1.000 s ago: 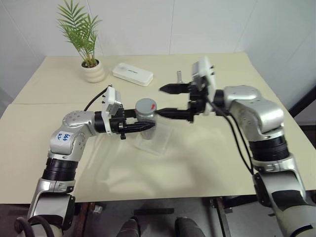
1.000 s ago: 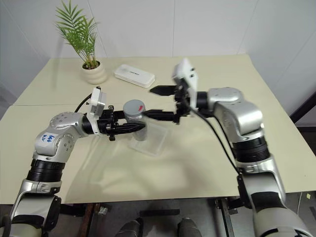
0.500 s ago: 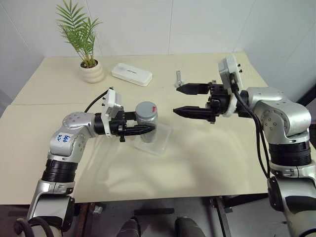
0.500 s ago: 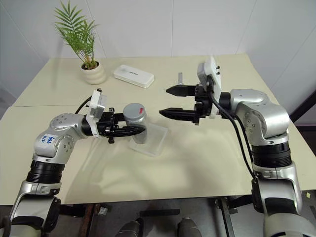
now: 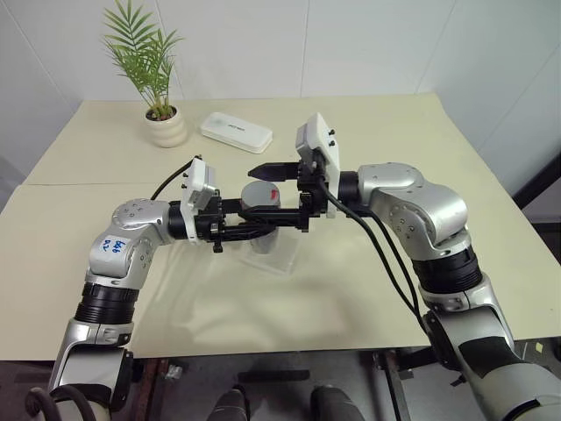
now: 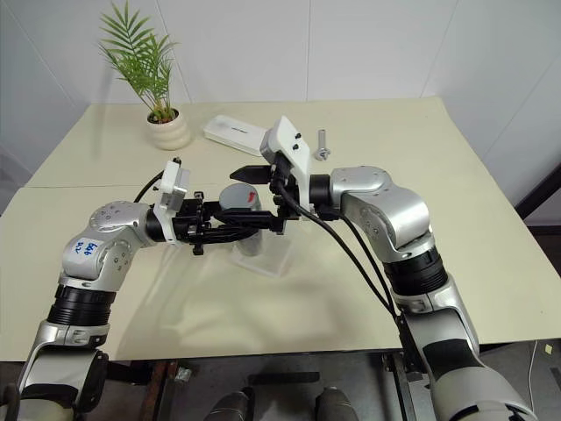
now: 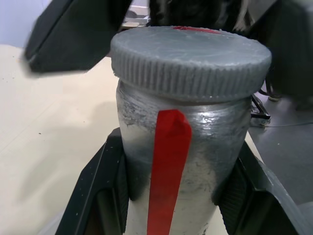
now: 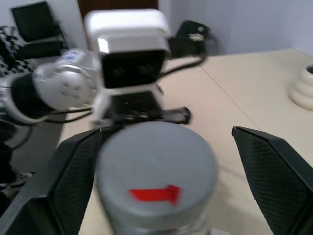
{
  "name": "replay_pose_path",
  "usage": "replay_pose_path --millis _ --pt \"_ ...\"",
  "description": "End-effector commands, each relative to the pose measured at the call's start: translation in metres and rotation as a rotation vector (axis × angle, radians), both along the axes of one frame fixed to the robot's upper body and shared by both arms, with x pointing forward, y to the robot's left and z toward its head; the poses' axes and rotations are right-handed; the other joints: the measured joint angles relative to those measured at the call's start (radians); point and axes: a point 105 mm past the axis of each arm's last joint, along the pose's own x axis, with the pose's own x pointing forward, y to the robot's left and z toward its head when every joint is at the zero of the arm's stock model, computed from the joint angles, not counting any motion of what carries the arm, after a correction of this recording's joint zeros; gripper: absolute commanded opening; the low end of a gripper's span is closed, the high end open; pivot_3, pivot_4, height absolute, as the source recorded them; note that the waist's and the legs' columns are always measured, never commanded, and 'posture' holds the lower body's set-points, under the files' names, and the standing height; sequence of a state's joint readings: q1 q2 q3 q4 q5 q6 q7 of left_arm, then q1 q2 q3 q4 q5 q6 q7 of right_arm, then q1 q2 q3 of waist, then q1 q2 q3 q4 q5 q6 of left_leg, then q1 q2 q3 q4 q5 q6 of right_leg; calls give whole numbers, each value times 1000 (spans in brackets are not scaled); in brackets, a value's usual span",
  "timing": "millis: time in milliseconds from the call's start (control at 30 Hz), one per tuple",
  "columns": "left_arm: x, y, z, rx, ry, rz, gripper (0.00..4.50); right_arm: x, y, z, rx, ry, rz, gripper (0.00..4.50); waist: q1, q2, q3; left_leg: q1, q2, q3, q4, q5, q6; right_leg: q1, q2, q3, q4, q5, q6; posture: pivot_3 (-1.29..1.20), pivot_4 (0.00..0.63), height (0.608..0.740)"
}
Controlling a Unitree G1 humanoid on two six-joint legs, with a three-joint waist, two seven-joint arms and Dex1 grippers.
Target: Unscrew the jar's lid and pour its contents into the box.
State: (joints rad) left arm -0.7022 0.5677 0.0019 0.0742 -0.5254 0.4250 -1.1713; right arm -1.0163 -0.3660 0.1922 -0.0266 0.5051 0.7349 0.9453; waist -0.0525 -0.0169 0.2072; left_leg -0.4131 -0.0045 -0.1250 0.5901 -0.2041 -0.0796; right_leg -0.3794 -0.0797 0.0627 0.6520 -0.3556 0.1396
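Left gripper: the left gripper (image 5: 254, 228) is clamped on the body of the small clear cylindrical jar with a red stripe down its side (image 7: 178, 161), one black finger on each flank, holding it upright above the table.
Jar's place: held just over the shallow transparent square plastic box (image 5: 282, 253), which lies on the cream table (image 5: 368, 281) near its front middle.
Right gripper: the right gripper (image 8: 161, 166) is spread wide, its two black fingers (image 8: 274, 176) standing on either side of the round flat grey ribbed lid with a red mark on top (image 8: 155, 164), not yet touching it.
Step in hand: lining up to take the lid; it is still on the jar.
Next move: probably closing the fingers squarely on the ribbed rim, then turning while the left grip resists.
Contents: cannot be made out through the frosted wall.
Room nearby: both arms meet closely over the box, so little slack there.
Far side: a silver bolt (image 6: 322, 144), a flat white oblong case (image 5: 235, 132) and a ribbed cream pot with a green palm (image 5: 164, 125) stand well apart, towards the back edge.
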Motion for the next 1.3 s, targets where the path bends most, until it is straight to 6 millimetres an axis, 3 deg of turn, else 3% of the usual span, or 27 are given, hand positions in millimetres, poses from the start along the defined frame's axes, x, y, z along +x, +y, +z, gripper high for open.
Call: replay_pose_path --millis 33,367,500,833,1100,1300 --pt "-5 -3 11 -10 -53 -21 1905 2 1 18 38 -70 -17 4465 -2 0 0 0 0 0 0 0 0 0 0 0 0 0 0 0 150 740" --pt "-4 0 11 -8 -51 -12 1905 3 -23 24 59 -64 -15 4465 -1 0 0 0 0 0 0 0 0 0 0 0 0 0 0 0 150 740" --pt "-4 1 11 -8 -51 -4 1905 6 -43 25 61 -46 -35 4465 -1 0 0 0 0 0 0 0 0 0 0 0 0 0 0 0 150 740" --pt "-4 4 9 -9 -47 6 1905 15 -66 16 42 -3 -90 4465 -2 0 0 0 0 1 0 0 0 0 0 0 0 0 0 0 150 740" --pt "-5 7 9 -2 -46 14 1905 -12 -64 30 92 15 64 4465 -1 0 0 0 0 0 0 0 0 0 0 0 0 0 0 0 150 740" --pt "-5 6 9 -2 -44 13 1905 -18 -34 31 83 -5 101 4465 -4 0 0 0 0 0 0 0 0 0 0 0 1 0 0 0 150 740"
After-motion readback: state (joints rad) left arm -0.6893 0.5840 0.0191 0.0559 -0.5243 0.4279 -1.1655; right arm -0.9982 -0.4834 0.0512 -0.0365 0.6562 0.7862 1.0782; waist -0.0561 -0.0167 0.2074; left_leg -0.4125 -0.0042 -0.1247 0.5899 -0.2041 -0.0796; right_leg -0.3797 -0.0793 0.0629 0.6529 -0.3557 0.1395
